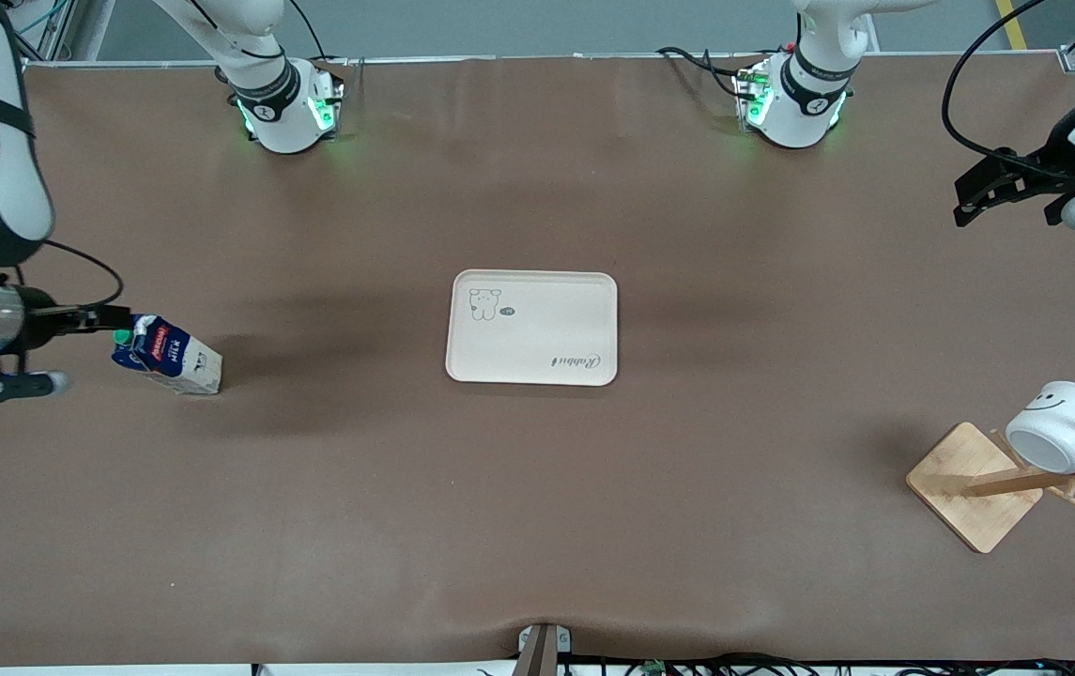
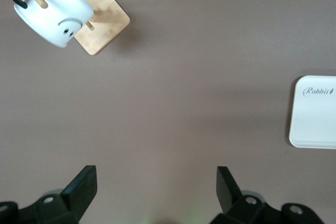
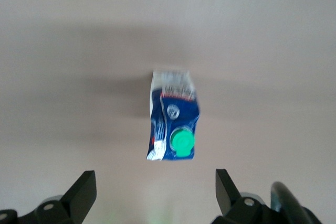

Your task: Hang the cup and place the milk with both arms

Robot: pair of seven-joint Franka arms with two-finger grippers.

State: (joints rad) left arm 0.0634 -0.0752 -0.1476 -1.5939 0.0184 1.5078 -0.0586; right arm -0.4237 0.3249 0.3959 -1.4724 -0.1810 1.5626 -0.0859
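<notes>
The milk (image 1: pixel 166 355) stands upright on the brown table toward the right arm's end, with its green cap on top. In the right wrist view the milk (image 3: pixel 173 124) lies below and ahead of the spread fingers. My right gripper (image 1: pixel 91 319) is open and empty, up in the air beside the carton's top and apart from it; it also shows in its wrist view (image 3: pixel 156 177). The cup (image 1: pixel 1058 427) hangs by its black handle on a peg of the wooden rack (image 1: pixel 974 483). My left gripper (image 1: pixel 1006 208) is open and empty, high over the table's left-arm end; its wrist view (image 2: pixel 156 174) shows the cup (image 2: pixel 55 9) far off.
A cream tray (image 1: pixel 532 327) with a small bear drawing lies flat in the middle of the table; its edge shows in the left wrist view (image 2: pixel 315 114). The rack's wooden base (image 2: pixel 102 22) sits near the table's left-arm end, nearer the front camera than the tray.
</notes>
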